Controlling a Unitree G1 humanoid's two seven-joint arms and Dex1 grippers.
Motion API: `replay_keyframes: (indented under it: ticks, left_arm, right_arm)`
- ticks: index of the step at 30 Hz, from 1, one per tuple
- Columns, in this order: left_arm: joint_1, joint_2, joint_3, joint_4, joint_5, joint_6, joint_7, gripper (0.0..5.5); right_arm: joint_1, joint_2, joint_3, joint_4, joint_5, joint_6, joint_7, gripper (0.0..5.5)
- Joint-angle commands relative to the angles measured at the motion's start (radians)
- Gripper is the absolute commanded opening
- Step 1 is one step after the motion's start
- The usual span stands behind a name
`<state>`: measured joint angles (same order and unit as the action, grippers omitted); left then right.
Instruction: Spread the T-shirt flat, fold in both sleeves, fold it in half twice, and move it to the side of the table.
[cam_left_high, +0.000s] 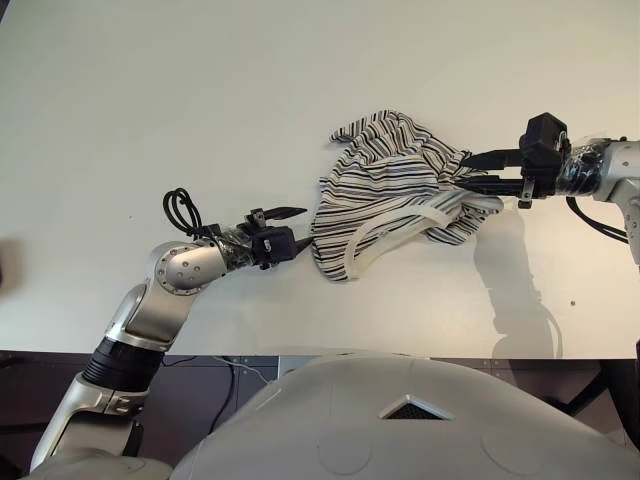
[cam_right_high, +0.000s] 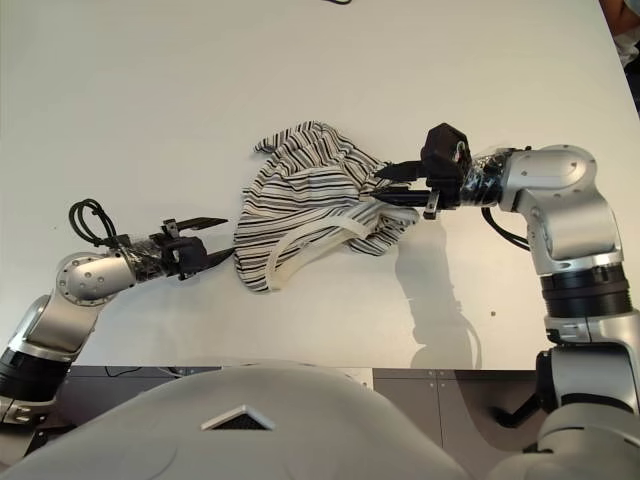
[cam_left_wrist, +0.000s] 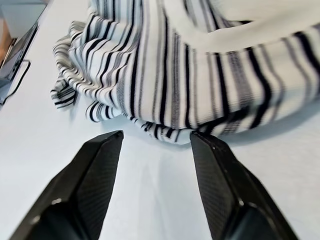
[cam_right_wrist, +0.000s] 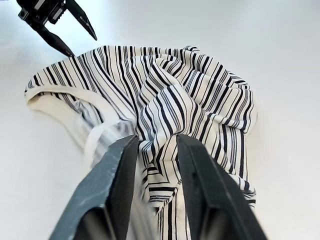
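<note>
A black-and-white striped T-shirt (cam_left_high: 385, 175) lies crumpled near the middle of the white table (cam_left_high: 150, 100), its pale neckband looping along the near side. My right gripper (cam_left_high: 466, 171) is at the shirt's right edge, shut on a bunched fold of fabric, which the right wrist view shows between its fingers (cam_right_wrist: 122, 165). My left gripper (cam_left_high: 300, 228) stands open at the shirt's lower left corner. Its fingertips (cam_left_wrist: 112, 142) sit just short of the striped hem (cam_left_wrist: 165, 132), with nothing between them. The left gripper (cam_right_wrist: 60, 20) is also seen beyond the shirt (cam_right_wrist: 150, 80) in the right wrist view.
Bare white tabletop surrounds the shirt on every side, widest at the left and far end. The table's front edge (cam_left_high: 300, 352) runs close below my left arm. A dark cable (cam_left_wrist: 15, 80) lies at the table's far edge.
</note>
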<state>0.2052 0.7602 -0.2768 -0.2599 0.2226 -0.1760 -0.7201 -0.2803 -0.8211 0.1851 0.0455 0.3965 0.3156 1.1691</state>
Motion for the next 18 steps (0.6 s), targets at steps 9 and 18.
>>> replay_keyframes:
  ticks: [9,18]
  left_arm:
    - [0.12,0.049,0.006,-0.04,0.112,-0.102,0.044,2.5]
    - [0.152,0.039,0.007,-0.033,0.132,-0.096,0.079,2.5]
  right_arm:
    - [0.162,-0.114,-0.107,-0.11,-0.148,-0.387,0.06,2.4]
    - [0.369,-0.06,-0.162,-0.086,-0.51,-0.943,-0.211,2.4]
